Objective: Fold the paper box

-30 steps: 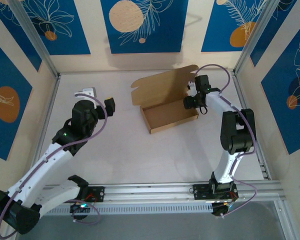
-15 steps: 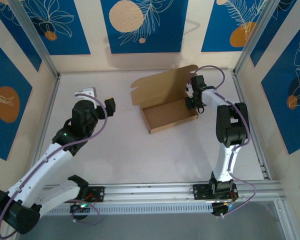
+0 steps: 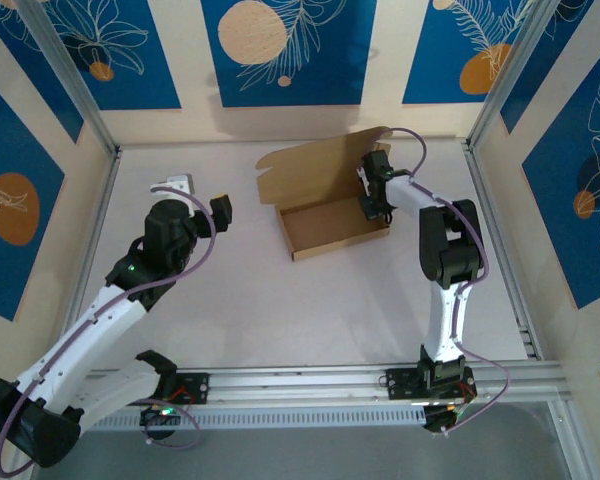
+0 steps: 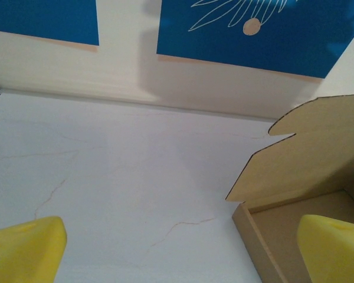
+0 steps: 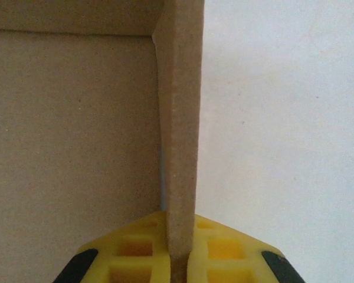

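Brown kraft: find the paper box at the far middle of the bench, tray open, lid flap standing at the back. Note the right claw pinching the tray's right end wall (half-spread a second ago); note also the box shifted slightly left since. Treat that wall as secured, the fold as begun but unfinished. See the left claw spread wide, empty, well apart at left. Expect hairline cracks in the white bench, cream walls, blue leaf-print panels.

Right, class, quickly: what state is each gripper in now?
Left gripper: open, holding nothing.
Right gripper: shut on a side wall of the paper box.
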`<state>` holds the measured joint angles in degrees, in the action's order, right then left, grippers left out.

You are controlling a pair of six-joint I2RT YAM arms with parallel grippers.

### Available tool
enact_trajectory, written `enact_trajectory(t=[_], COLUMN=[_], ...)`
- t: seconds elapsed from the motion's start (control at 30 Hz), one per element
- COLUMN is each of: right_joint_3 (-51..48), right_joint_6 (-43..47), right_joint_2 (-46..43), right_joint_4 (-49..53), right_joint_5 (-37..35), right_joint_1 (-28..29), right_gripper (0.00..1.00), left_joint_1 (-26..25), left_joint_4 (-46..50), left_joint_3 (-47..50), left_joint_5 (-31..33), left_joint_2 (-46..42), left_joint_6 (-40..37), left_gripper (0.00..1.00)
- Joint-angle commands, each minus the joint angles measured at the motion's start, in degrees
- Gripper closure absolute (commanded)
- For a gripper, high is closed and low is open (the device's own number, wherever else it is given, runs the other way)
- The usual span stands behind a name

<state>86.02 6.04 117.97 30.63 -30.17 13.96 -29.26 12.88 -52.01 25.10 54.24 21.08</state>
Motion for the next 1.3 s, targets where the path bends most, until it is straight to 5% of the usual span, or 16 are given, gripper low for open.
enact_trajectory(t=[0.0, 0.5, 0.8, 1.03, 1.27], right_joint_3=[-1.6, -1.9, -10.1, -17.6, -28.5], right_joint_6=[4.4, -2.4, -14.9, -23.1, -27.2], right_joint_2=[0.9, 0.9, -10.9, -16.6, -31.9], right_joint_4=[0.1, 3.7, 3.9, 1.0, -7.9], right_joint_5=[-11.2, -11.6, 1.2, 4.1, 7.8], right_joint_1=[1.5, 4.5, 5.3, 7.7, 7.5], right_gripper=[1.0, 1.0, 0.8, 0.43, 0.4], left_joint_1=[0.6, 0.6, 0.6, 0.4, -2.3], left_joint_4=[-1.0, -0.1, 10.3, 16.9, 16.6], left_joint_3=[0.2, 0.0, -5.7, -9.0, -11.0], left_joint_5=[-0.4, -0.3, -7.1, -19.4, -20.2], left_joint_2=[-0.3, 0.0, 4.7, 16.3, 24.8], left_joint_6=[0.3, 0.0, 2.1, 1.7, -0.6], left_gripper=[0.0, 0.0, 0.0, 0.15, 0.11])
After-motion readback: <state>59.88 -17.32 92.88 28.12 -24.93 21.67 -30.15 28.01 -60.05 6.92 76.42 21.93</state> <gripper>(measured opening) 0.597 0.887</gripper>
